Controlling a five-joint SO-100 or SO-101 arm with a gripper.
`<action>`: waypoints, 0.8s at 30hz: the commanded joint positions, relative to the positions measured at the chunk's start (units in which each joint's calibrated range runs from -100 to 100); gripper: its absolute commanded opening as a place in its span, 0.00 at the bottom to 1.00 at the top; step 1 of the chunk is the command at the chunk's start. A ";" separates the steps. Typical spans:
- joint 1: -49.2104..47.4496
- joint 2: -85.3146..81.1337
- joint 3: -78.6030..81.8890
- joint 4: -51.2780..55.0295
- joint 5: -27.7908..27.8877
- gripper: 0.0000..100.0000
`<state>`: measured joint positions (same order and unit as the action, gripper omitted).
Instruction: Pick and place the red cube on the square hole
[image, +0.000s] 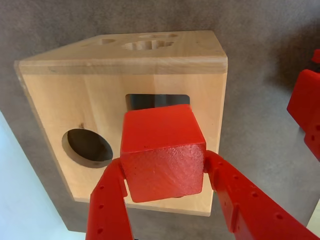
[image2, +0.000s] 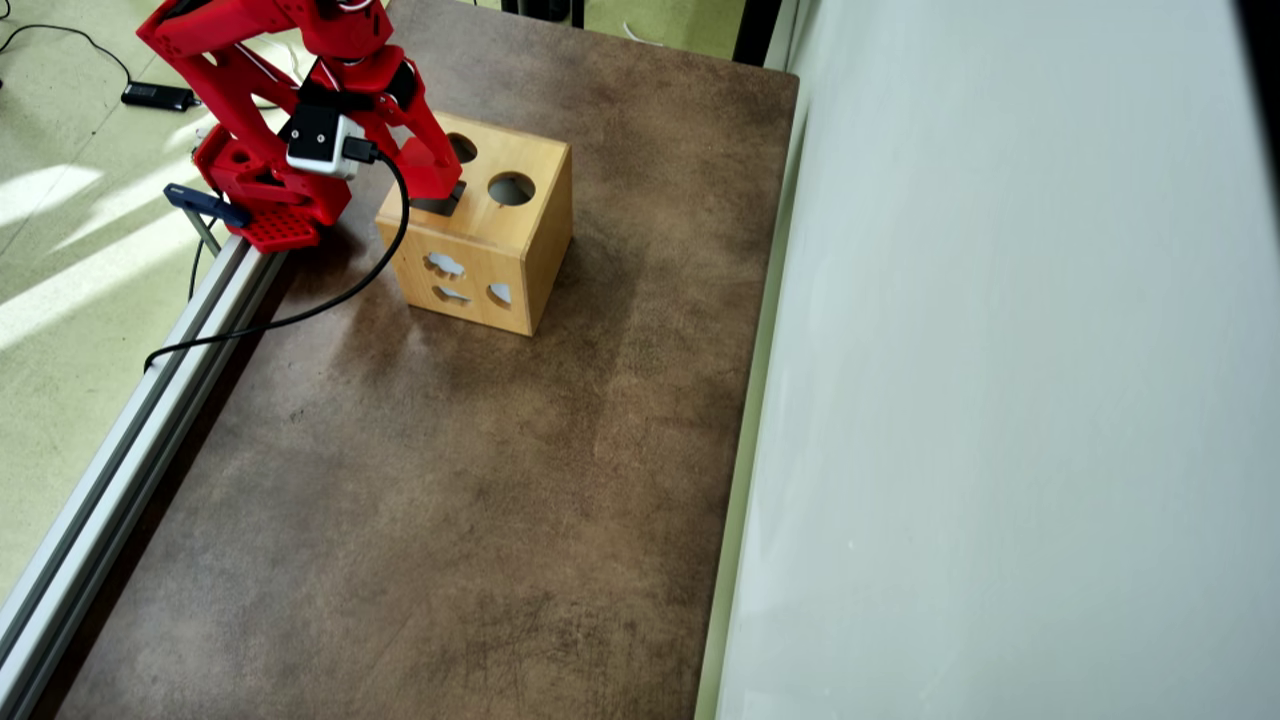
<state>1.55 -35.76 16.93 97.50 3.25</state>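
Observation:
In the wrist view the red cube (image: 162, 150) is clamped between my gripper's (image: 162, 165) two red fingers (image: 107, 200), just over the top face of the light wooden box (image: 55, 100). The square hole (image: 150, 99) shows as a dark strip right behind the cube's far edge. To the cube's left lies a round hole (image: 89, 146). From overhead, the gripper (image2: 437, 185) hangs over the box (image2: 545, 235) and covers most of the square hole (image2: 442, 205); the cube is hidden under the fingers there.
The box stands on a brown mat (image2: 450, 480) close to the arm's base (image2: 265, 205). An aluminium rail (image2: 140, 410) runs along the mat's left edge and a white wall (image2: 1000, 400) along its right. A black cable (image2: 330, 305) loops beside the box.

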 joint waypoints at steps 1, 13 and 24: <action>0.31 -0.20 -0.11 -0.31 0.24 0.02; 0.31 4.30 -0.11 -0.31 0.24 0.02; 0.31 6.93 -0.11 -0.31 0.24 0.02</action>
<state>1.62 -28.90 17.02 97.42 3.25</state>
